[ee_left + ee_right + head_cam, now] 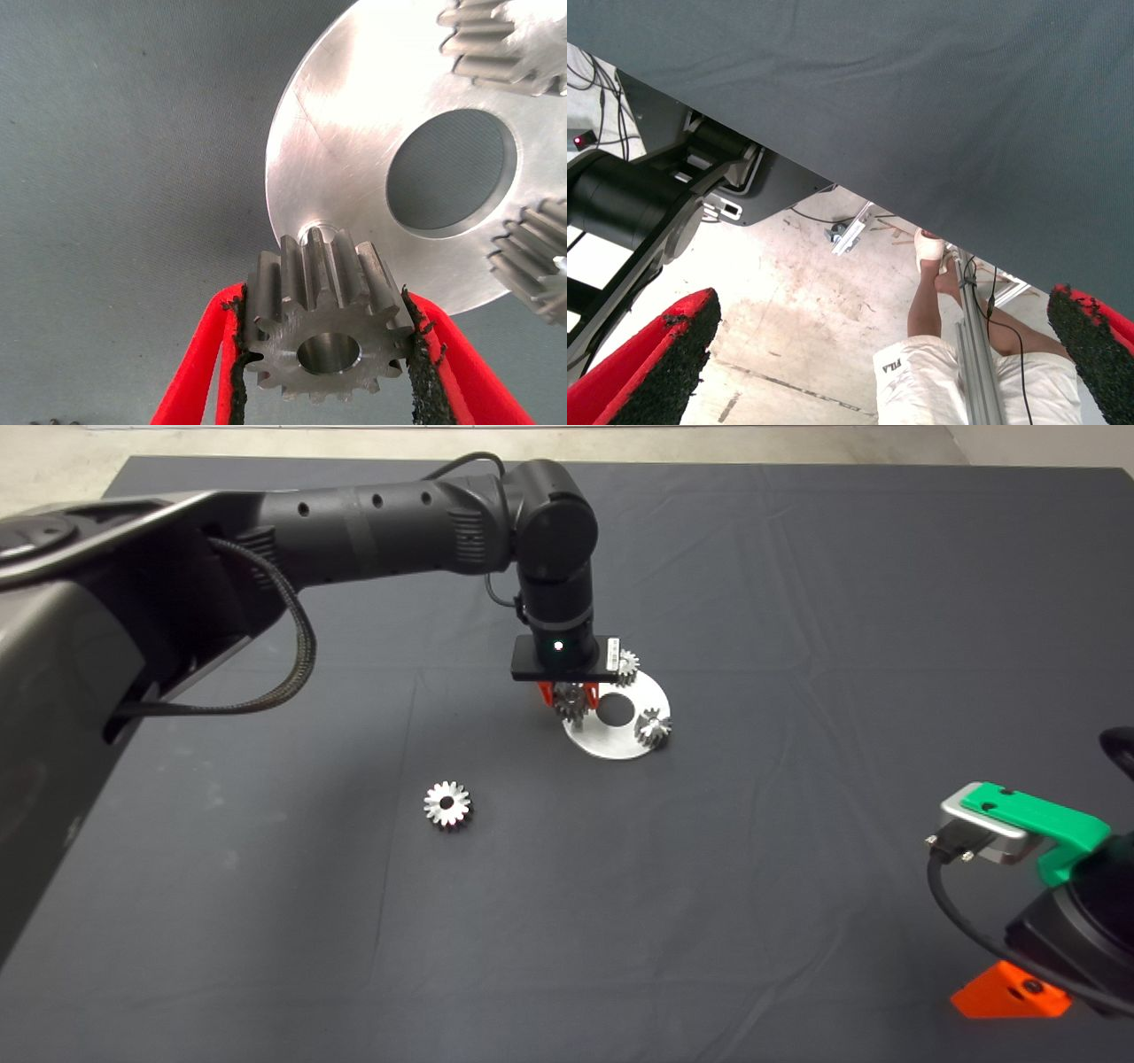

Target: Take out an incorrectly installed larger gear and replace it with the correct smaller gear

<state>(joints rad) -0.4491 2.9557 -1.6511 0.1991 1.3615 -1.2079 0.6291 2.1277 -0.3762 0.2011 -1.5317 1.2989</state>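
Observation:
The smaller gear [323, 329], silvery with short teeth, sits between the red fingers of my left gripper [326, 350], which is shut on it. It hangs just over a short pin [316, 235] at the rim of a round silvery plate [354, 142]. In the head view this gripper [568, 696] holds the gear [572, 705] at the plate's [611, 746] left rim. Two matching small gears [627, 666] [654, 728] stand on the plate. The larger gear [447, 804], with long pointed teeth, lies flat on the mat to the plate's lower left. My right gripper [1010, 992] is parked at the lower right, open.
The plate has a large round centre hole [615, 708]. The right wrist view shows the mat's edge [859, 190], the floor, a black robot base [620, 199] and a person's leg [932, 297] beyond the table.

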